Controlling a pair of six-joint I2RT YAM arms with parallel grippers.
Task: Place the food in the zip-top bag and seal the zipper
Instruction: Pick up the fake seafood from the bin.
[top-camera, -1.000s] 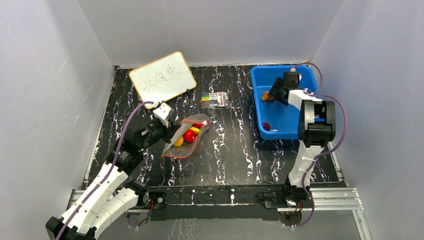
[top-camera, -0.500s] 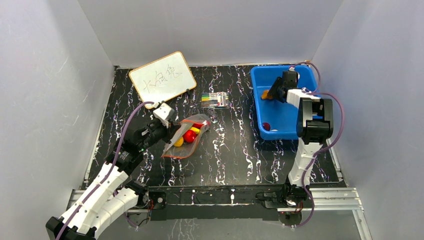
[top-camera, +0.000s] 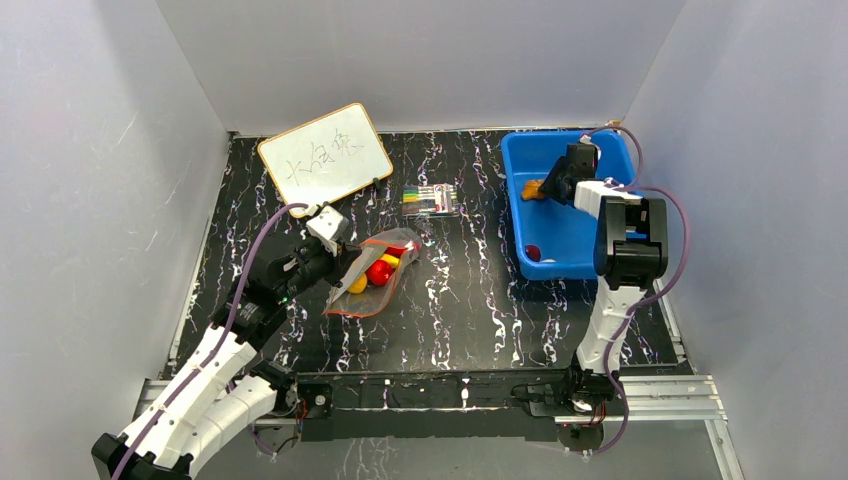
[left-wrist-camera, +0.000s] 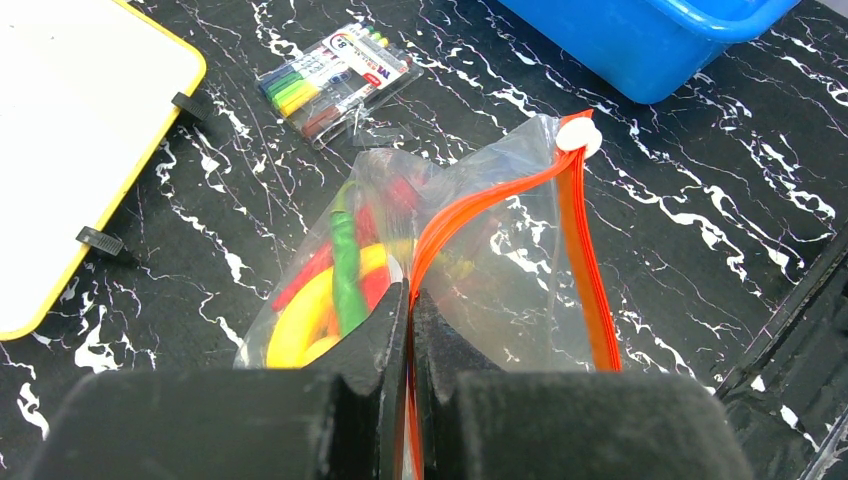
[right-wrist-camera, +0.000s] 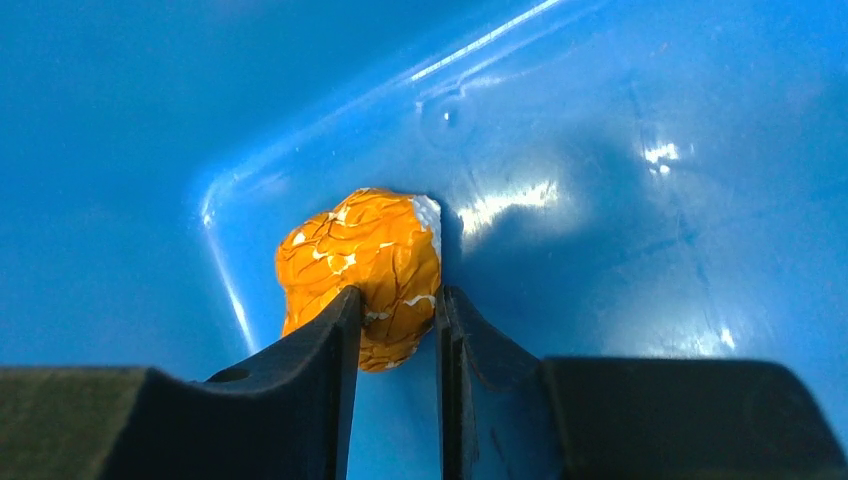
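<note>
The zip-top bag (top-camera: 372, 272) lay left of centre on the table (top-camera: 480, 300), yellow and red food (left-wrist-camera: 300, 318) inside, with the left gripper (left-wrist-camera: 410, 300) pinched tight on its zipper (left-wrist-camera: 480, 200). Over in the blue tub (top-camera: 560, 225), far-left corner, the right gripper (right-wrist-camera: 398, 300) squeezed the wrinkled orange-brown food (right-wrist-camera: 360, 260), perhaps just off the floor.

The whiteboard (top-camera: 325, 158) lies at the far left. Three dark handwritten characters run across its middle. They look Chinese, but from above I cannot read them with certainty. Seen from my left wrist, the pack of coloured markers (left-wrist-camera: 335, 80) carries a white label (left-wrist-camera: 365, 58) with a red patch and what looks like a figure 8. The smaller print on it is too fine to make out.
</note>
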